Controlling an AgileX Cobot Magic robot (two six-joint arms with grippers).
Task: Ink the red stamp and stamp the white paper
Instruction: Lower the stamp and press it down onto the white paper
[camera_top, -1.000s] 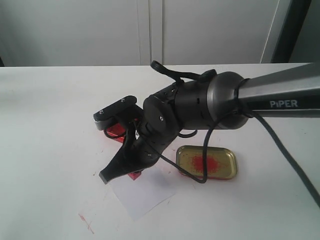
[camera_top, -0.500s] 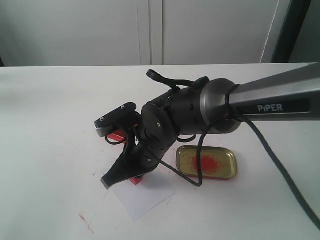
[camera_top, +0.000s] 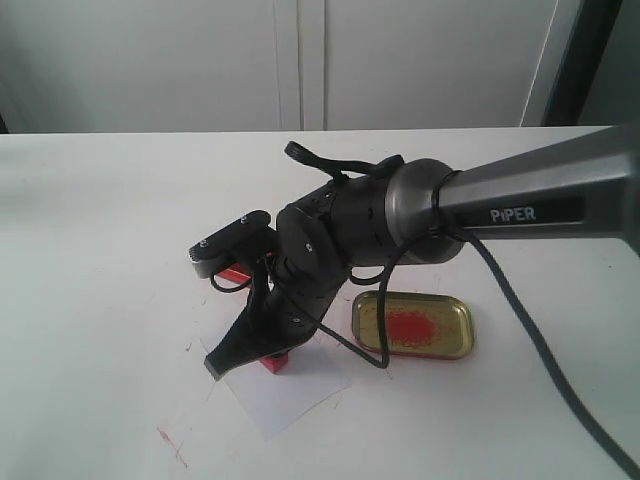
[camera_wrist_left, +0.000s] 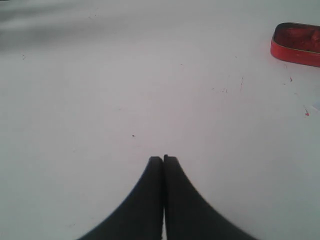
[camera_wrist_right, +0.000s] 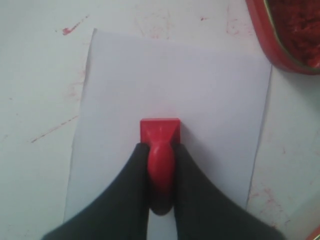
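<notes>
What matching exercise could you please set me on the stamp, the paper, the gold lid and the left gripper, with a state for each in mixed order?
Things:
1. red stamp
2. white paper
3. gold tin lid
4. left gripper

States:
A. shut on nothing
B. bears a red smear inside
C. clamped in the right gripper
D. lies flat beneath the stamp

Pairs: 1-C, 2-D, 3-B, 4-A.

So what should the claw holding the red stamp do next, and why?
Probably push the red stamp straight down onto the white paper. The right claw is shut on its handle, the base is over the sheet, and no red print shows there yet.
</notes>
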